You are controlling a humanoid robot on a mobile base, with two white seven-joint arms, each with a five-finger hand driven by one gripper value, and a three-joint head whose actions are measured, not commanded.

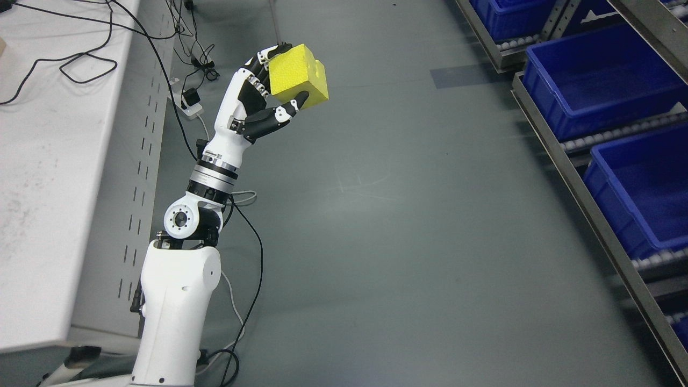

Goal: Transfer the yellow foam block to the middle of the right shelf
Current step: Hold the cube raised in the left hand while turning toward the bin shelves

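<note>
Yellow foam block point(299, 73) in left hand point(258, 105), above grey floor point(408, 215).

The left robot hand point(263, 91) covers the near left side of the yellow foam block point(299, 73). The worktop point(48, 161) runs off the left and top edges. The blue bins point(602, 80) and shelf frame point(586, 204) are cropped at right.
</note>
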